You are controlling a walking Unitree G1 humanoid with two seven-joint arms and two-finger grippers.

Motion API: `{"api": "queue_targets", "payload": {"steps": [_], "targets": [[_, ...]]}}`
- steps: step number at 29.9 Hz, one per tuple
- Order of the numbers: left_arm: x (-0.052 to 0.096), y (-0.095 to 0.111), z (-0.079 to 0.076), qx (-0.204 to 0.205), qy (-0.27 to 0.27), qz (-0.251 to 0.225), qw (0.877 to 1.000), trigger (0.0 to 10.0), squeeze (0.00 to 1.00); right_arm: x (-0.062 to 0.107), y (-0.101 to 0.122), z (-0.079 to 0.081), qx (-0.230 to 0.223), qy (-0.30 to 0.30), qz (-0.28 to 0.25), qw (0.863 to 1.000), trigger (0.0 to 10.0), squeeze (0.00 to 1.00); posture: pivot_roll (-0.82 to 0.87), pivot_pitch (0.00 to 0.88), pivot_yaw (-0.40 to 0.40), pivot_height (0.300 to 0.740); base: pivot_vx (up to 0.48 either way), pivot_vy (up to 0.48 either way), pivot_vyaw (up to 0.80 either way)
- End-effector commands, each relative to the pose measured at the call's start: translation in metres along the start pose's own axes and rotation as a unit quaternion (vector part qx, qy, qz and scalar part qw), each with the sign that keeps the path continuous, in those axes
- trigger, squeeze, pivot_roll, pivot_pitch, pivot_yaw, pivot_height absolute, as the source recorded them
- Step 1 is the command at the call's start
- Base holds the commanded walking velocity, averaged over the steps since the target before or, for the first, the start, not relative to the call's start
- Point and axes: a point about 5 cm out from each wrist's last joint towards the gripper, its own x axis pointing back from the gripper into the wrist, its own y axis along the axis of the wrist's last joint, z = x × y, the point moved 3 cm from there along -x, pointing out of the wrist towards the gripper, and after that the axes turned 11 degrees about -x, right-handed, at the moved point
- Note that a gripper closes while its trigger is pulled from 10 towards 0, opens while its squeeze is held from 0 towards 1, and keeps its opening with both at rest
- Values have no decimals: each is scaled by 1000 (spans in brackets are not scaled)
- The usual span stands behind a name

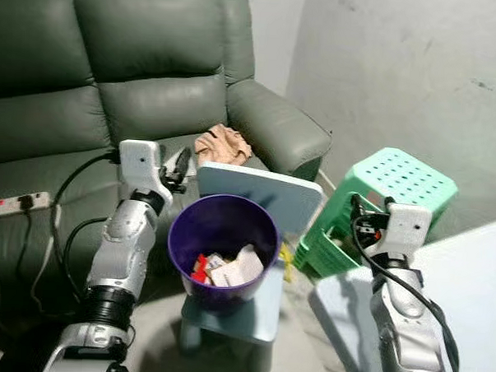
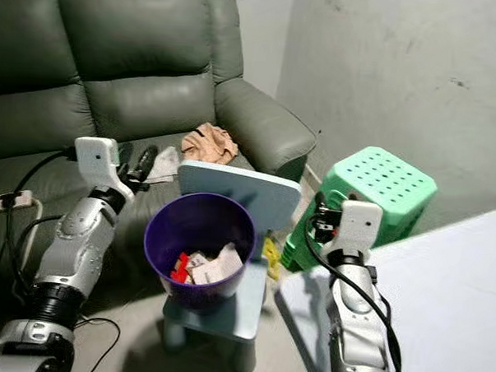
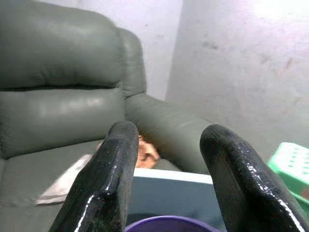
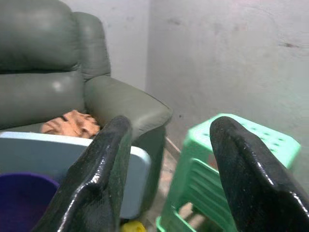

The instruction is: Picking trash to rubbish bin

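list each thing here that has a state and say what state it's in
left gripper: open, empty, above the bin's far rim
right gripper: open, empty, beside the stools
bin: upright on the small chair, uncovered, trash in the bottom
trash: in the bin
small chair: upright
stools: stacked, upright
cloth: crumpled on the sofa seat

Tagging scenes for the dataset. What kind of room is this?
Likely a home living room: green leather sofa, small blue chair holding a purple bin, stacked green plastic stools against a bare wall.
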Motion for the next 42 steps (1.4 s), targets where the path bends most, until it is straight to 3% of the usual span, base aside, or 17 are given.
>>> {"api": "queue_targets", "payload": {"steps": [1, 21, 26, 36, 38, 42], "targets": [[-3, 1, -13, 11, -11, -2, 1000, 10000, 0, 3, 3, -10, 9, -11, -2, 1000, 10000, 0, -108, 0, -20, 740, 0, 0, -781], [-1, -3, -14, 11, -7, 2, 1000, 10000, 0, 8, 1, -11, 18, -3, 13, 1000, 10000, 0, -112, 0, -34, 740, 0, 0, -762], [0, -7, -16, 14, -10, 13, 1000, 10000, 0, 10, -2, -12, -7, 0, 23, 1000, 10000, 0, -114, 0, -35, 740, 0, 0, 0], [7, -12, -26, 20, -27, 16, 999, 10000, 0, 16, -5, -15, 11, 11, 32, 999, 10000, 0, -114, 0, -42, 740, 0, 0, 0], [8, -11, -30, 47, -34, 12, 998, 10000, 0, 17, -5, -17, 11, 11, 34, 999, 10000, 0, -113, 0, -45, 740, 0, 0, 0], [10, -15, -32, 38, -33, 23, 998, 10000, 0, 18, -5, -17, 12, 11, 36, 999, 10000, 0, -110, 0, -48, 740, 0, 0, 0]]}}
